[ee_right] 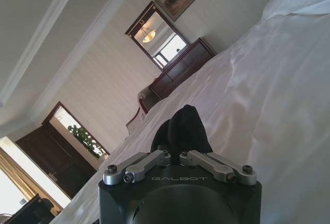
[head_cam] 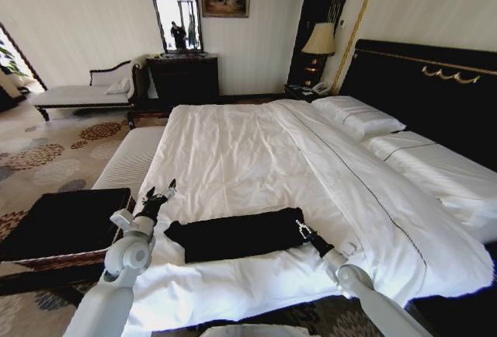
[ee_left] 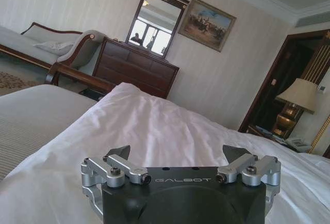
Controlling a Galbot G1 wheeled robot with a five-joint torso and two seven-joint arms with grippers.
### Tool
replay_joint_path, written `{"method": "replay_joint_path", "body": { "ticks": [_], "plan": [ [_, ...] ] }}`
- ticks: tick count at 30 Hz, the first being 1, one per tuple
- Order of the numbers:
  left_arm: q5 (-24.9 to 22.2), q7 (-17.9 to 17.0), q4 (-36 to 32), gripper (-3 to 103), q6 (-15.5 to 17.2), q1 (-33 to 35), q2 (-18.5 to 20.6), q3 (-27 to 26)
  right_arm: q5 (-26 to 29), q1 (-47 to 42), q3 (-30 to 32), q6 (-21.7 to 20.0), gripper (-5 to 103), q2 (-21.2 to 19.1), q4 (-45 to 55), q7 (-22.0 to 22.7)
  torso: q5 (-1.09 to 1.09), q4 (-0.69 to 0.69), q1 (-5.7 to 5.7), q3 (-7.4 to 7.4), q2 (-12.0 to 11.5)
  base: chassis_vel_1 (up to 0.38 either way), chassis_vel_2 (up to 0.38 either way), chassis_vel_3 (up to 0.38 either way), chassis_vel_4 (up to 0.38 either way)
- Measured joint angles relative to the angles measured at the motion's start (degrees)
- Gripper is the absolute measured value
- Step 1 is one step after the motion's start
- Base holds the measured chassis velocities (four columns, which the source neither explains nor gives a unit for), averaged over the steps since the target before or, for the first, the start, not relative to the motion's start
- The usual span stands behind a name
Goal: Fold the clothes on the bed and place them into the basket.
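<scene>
Shirt point(head_cam: 237, 234) lies folded into a band near the bed's point(head_cam: 233, 151) foot. Right gripper point(head_cam: 301, 230) pinches its end; left gripper point(head_cam: 159, 195), jaws spread, hovers beside it. Lift the pinched end to fold the shirt over.

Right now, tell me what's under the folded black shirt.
The black shirt lies on the bed's white duvet. The right pincer pinches its end; the left pincer is open. Anything beneath the shirt is hidden.
</scene>
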Motion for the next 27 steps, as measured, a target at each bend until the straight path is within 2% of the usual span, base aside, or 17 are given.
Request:
{"method": "replay_joint_path", "body": {
  "ticks": [3,9,13,18,20,23,25,27],
  "plan": [
    [-0.12,-0.69,-0.76,100,0.54,0.37,0.64,-1.11,3.5,-0.51,2.33,-1.14,2,-0.42,1.98,3.65,0.01,0.02,0.0,0.0,0.0,0.0,0.0,0.0,0.0],
    [-1.41,-1.57,-1.22,100,1.3,1.01,1.77,-5.13,4.83,-2.22,5.37,-3.19,2,-3.65,3.73,8.79,-0.01,-0.01,0.0,0.0,0.0,0.0,0.0,0.0,0.0],
    [-2.13,-2.06,-1.66,100,1.75,1.88,2.48,-7.2,4.69,-2.58,6.03,-3.32,2,-5.08,4.33,9.31,-0.01,-0.01,0.0,0.0,0.0,0.0,0.0,0.0,0.0],
    [-3.21,-3.79,-2.25,100,2.8,3.16,3.78,-10.8,1.72,-2.01,5.23,-1.93,2,-6.03,8.36,8.62,-0.02,-0.01,0.0,0.0,0.0,0.0,0.0,0.0,0.0],
    [-4.13,-5.05,-2.3,100,3.32,3.45,4.0,-12.46,0.71,-1.28,3.2,-1.23,2,-5.66,12.05,8.75,-0.02,-0.01,0.0,0.0,0.0,0.0,0.0,0.0,0.0],
    [-6.26,-5.72,-2.93,100,3.52,4.87,4.05,-15.63,-2.13,2.14,-3.01,-0.78,2,-2.96,17.6,9.05,-0.05,0.0,0.0,0.0,0.01,0.0,0.0,0.0,0.0],
    [-6.98,-5.71,-3.19,100,3.52,5.28,4.1,-16.29,-2.81,3.01,-4.4,-0.73,2,-2.41,17.85,9.09,-0.05,0.01,0.0,0.0,0.01,0.0,0.0,0.0,0.0],
    [-9.77,-5.36,-3.77,100,3.53,6.73,4.78,-19.83,-5.43,6.69,-10.26,-0.46,2,-0.35,17.3,9.21,-0.01,0.03,0.0,0.0,0.0,0.0,0.0,0.0,0.0]
  ]
}}
